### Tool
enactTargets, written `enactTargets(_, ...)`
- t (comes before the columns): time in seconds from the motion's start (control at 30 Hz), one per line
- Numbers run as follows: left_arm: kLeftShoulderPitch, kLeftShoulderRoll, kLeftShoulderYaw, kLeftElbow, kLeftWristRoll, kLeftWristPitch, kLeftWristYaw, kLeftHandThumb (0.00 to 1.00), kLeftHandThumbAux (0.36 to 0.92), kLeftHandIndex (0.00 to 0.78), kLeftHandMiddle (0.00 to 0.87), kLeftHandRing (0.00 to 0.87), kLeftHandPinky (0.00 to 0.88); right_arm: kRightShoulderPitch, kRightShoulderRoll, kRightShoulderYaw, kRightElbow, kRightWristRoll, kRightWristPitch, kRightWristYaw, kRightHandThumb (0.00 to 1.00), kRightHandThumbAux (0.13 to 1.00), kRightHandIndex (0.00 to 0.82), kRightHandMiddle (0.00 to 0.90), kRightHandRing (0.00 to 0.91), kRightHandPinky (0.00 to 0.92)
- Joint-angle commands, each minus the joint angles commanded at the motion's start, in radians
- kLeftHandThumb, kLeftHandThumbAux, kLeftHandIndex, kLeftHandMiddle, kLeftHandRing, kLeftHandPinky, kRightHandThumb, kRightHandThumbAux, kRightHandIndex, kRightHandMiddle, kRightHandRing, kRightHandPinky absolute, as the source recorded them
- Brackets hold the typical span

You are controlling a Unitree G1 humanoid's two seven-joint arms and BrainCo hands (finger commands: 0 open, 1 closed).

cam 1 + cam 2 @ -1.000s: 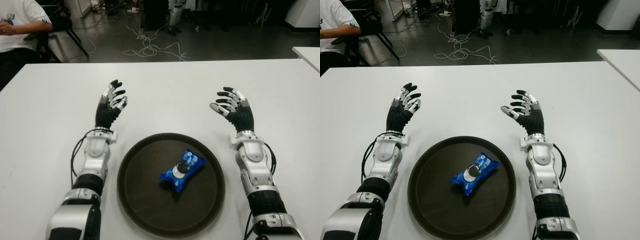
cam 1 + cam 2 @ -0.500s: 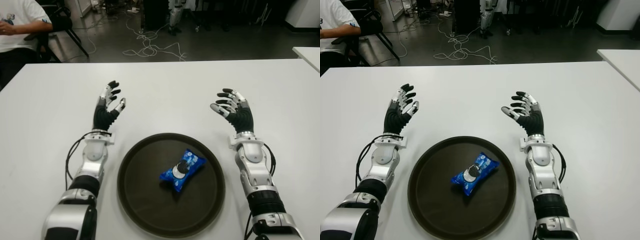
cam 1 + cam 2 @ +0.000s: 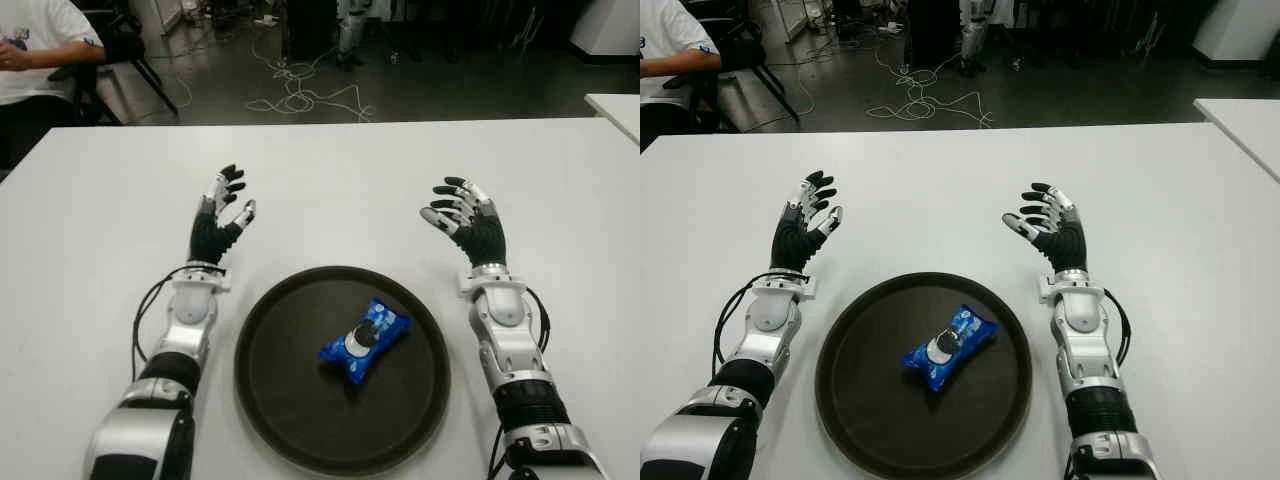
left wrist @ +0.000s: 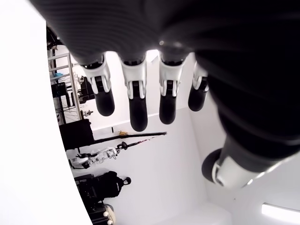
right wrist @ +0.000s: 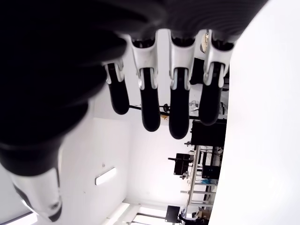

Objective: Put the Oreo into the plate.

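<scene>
A blue Oreo packet (image 3: 365,339) lies near the middle of the round dark plate (image 3: 275,400) on the white table. My left hand (image 3: 223,206) is raised above the table to the left of the plate, fingers spread and holding nothing. To the right of the plate my right hand (image 3: 461,209) is also held up, fingers relaxed and empty. Both wrist views show only extended fingers (image 4: 136,101) (image 5: 178,110) with nothing between them.
The white table (image 3: 340,180) stretches beyond the hands to its far edge. A seated person (image 3: 35,45) is at the far left corner, past the table. Cables (image 3: 300,95) lie on the floor behind. Another white table edge (image 3: 615,105) shows at the right.
My left hand has shifted slightly and its fingers have straightened a little. The right hand, the Oreo packet and the plate have stayed put.
</scene>
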Motion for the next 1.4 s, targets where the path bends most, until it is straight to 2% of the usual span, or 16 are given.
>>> enactTargets(0.27,-0.005,-0.002,0.005,0.009,-0.024,0.001,-0.036,0.173,0.692,0.109,0.192,0.179,0.152,0.0,-0.002,0.004,-0.003,-0.009,0.001,-0.005,0.009,0.727,0.276,0.337,0.343,0.352)
enactTargets(0.6,-0.005,-0.004,0.008,0.009,-0.038,0.009,-0.053,0.155,0.675,0.105,0.188,0.181,0.16,-0.002,0.0,0.001,0.006,-0.003,-0.008,-0.002,0.02,0.721,0.269,0.337,0.352,0.364)
enactTargets(1.4,-0.005,-0.001,-0.005,0.006,-0.014,0.029,-0.014,0.142,0.661,0.105,0.198,0.186,0.17,0.0,-0.003,0.005,0.014,-0.006,-0.019,0.003,0.007,0.742,0.25,0.325,0.337,0.349)
